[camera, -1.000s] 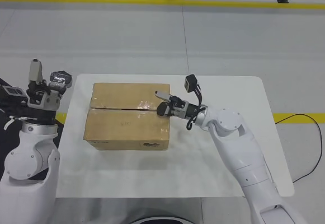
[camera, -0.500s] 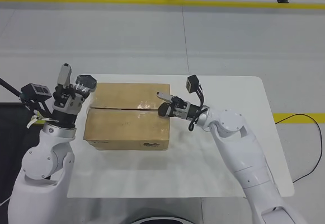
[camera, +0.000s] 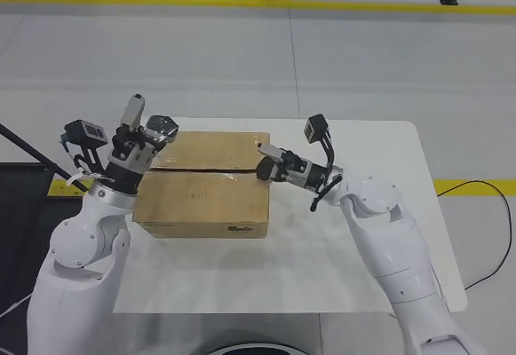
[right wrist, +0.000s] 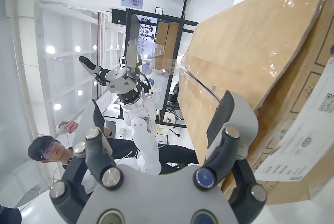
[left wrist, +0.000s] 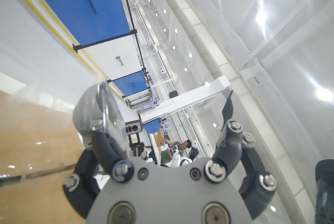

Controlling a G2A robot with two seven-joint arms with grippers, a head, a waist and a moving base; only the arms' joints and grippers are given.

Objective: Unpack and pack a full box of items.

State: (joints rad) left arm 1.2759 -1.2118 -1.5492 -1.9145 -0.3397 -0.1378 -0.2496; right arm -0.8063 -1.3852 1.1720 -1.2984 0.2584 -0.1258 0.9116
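A closed brown cardboard box lies on the left half of the white table, its two top flaps meeting in a taped seam. My left gripper hovers open over the box's far left corner, with the box top beside it in the left wrist view. Clear tape clings to one of its fingers. My right gripper is open at the right end of the seam. One of its fingertips is over the top edge of the box; the flap edge there looks slightly raised.
The table has free room to the right of the box and in front of it. A dark mat covers the floor to the left of the table. In the right wrist view the left arm's gripper shows farther off.
My left arm has swung right from beside the table to the box's far left corner. The right gripper has shifted slightly right along the box edge.
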